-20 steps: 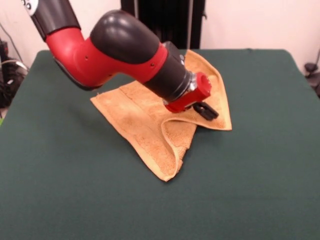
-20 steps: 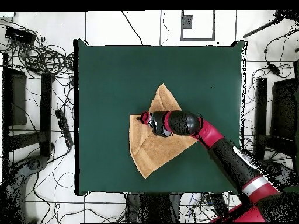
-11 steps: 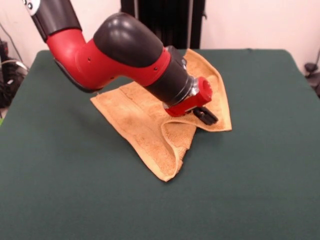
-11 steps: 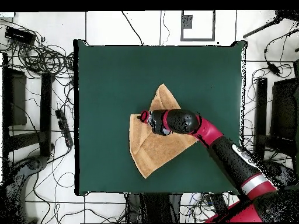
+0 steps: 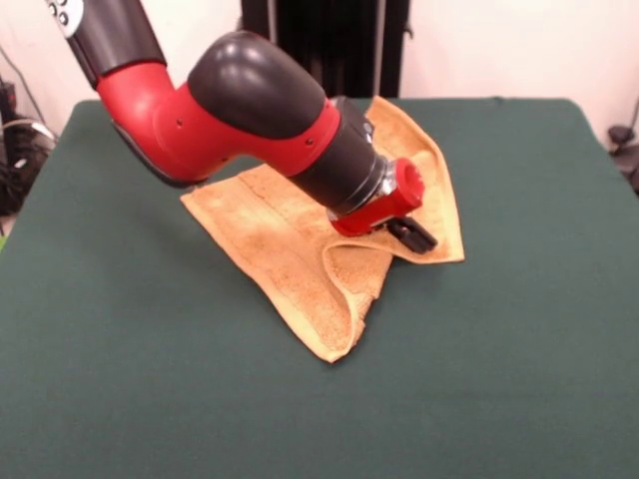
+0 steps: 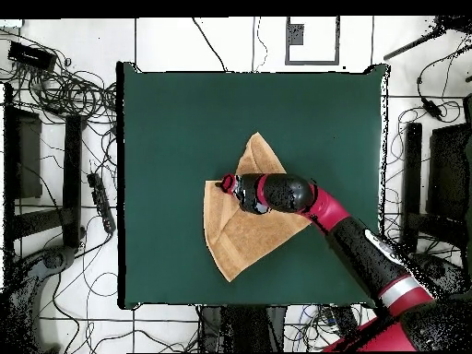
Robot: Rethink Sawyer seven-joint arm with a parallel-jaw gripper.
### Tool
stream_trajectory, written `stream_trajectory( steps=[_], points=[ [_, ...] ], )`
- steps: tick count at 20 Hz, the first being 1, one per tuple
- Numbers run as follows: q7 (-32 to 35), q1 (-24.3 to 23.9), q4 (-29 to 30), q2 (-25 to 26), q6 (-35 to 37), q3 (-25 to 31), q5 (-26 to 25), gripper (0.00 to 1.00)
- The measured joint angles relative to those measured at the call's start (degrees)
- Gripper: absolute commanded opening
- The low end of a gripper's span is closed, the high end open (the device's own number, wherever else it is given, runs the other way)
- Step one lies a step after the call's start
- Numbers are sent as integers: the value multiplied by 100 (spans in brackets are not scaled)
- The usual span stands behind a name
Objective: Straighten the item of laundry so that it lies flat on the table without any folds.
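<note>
Dark green felt covers the table (image 5: pixel 519 329), which fills most of the front view and on which we see no box, tray or bin. Reading from the left, we meet the red and black arm (image 5: pixel 200 110) slanting down from the upper corner, then the orange-tan towel (image 5: pixel 270 239) spread around the table's middle, then bare cloth out to the right edge. We note that the towel is not flat: one end points toward the lower centre, another lies near the table's far edge, and a raised fold loops up in between, just under the wrist. The gripper (image 5: pixel 411 235) presses down at that fold, close to the towel's right-hand corner; its black tips sit on the terry, and they are closed, not parted. From overhead we gain what the front camera misses: the whole table (image 6: pixel 184 111) framed by pale floor and tangled cables (image 6: pixel 64 88), the towel (image 6: pixel 235 244) lying slightly below centre as a bent strip, and the arm (image 6: pixel 355 244) reaching in from the lower right, its gripper (image 6: pixel 227 183) at the towel's left edge. Only the front view shows the fold's height.
</note>
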Motion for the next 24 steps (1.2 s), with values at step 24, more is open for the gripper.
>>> stream_trajectory(
  steps=[24],
  points=[
    [363,1678,-448,-335,-1173,-365,888,0]
  ],
)
